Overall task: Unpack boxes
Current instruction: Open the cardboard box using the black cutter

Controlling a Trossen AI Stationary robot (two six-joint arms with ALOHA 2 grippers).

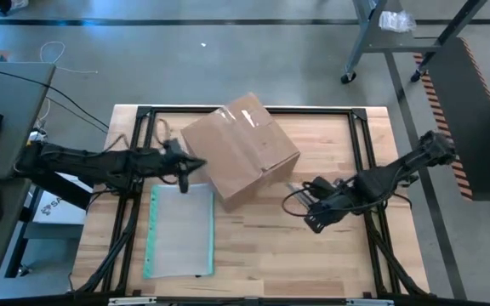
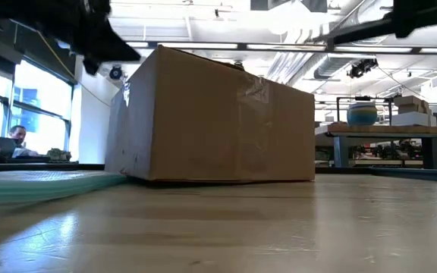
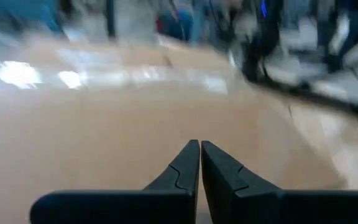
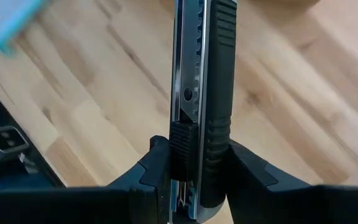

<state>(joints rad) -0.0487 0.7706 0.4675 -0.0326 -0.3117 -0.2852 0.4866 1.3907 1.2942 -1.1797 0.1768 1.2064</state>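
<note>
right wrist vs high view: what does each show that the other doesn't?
Only the right wrist view: the right claw is shut on a utility knife, its dark grip and metal blade track pointing out over the wood.

Only the high view: the cardboard box with clear tape on its seam, the left claw beside the box's left edge, and the full clear pouch in front of it. The right claw sits right of the box, apart from it.

Both: the wooden table and a teal edge of the pouch.

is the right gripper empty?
No. In the right wrist view the right gripper is shut on a box cutter, which sticks out forward over the wooden table.
</note>
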